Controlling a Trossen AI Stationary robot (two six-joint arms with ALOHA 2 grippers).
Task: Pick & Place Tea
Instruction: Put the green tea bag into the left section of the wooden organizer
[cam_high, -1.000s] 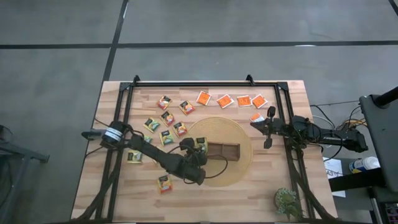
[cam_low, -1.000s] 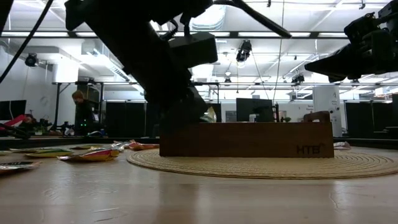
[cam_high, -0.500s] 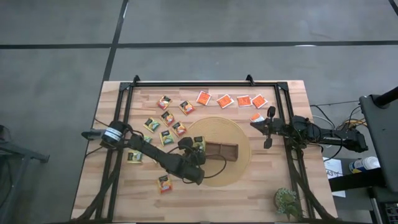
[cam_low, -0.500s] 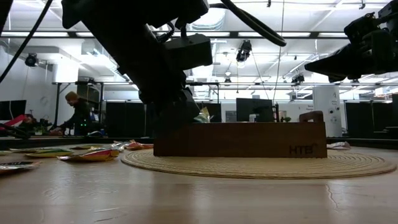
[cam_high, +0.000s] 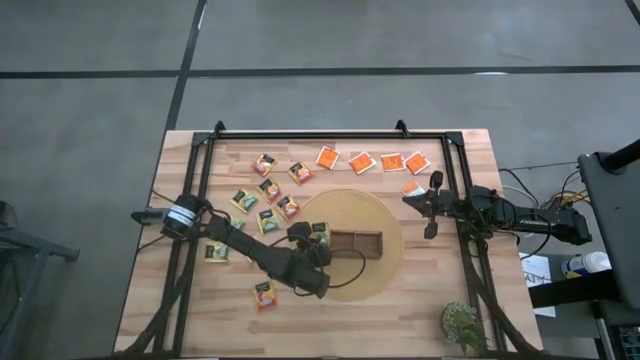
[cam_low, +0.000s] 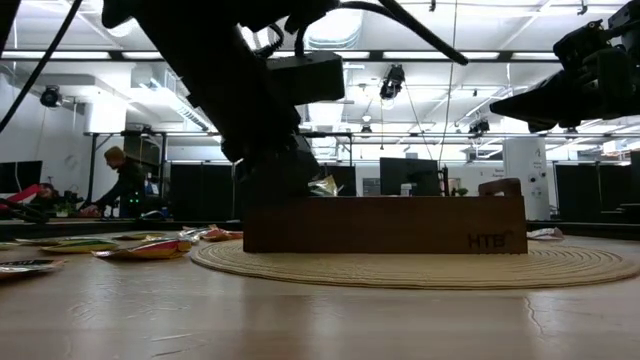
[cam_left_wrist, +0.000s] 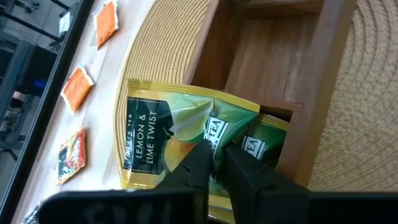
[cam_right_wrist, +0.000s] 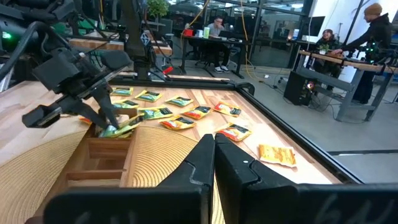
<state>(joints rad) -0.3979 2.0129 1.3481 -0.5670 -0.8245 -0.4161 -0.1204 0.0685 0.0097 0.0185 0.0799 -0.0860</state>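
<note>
The brown wooden tray (cam_high: 358, 243) sits on a round woven mat (cam_high: 385, 215). My left gripper (cam_high: 316, 238) (cam_left_wrist: 216, 158) is at the tray's left end, just opening at a green-and-yellow tea sachet (cam_left_wrist: 158, 134) (cam_high: 320, 231) (cam_low: 325, 186). A second green sachet (cam_left_wrist: 261, 146) lies in the end compartment under it. Green, yellow-orange and bright orange sachets (cam_high: 270, 190) (cam_high: 375, 161) lie flat on the table beyond and left of the mat. My right gripper (cam_high: 408, 200) (cam_right_wrist: 214, 146) hovers shut over the mat's right edge and touches nothing. My left gripper is starting to let go of the green-and-yellow sachet between its two fingers at its near edge (cam_left_wrist: 189, 137). The fingers (cam_left_wrist: 199, 163) come slanting down from the table's left. The sachet sits tilted, with its far part over the tray's end wall and end compartment; I cannot tell whether it rests there.
A black frame (cam_high: 330, 135) runs along the table's far and side edges. A small potted plant (cam_high: 460, 325) stands at the near right corner. One yellow-orange sachet (cam_high: 264, 293) lies near the near edge. People work at desks in the room behind (cam_right_wrist: 373, 25).
The tray and the mat under it have slid a little toward the table's left, with my left gripper and its sachet staying at the tray's left end. The right arm has kept still.
</note>
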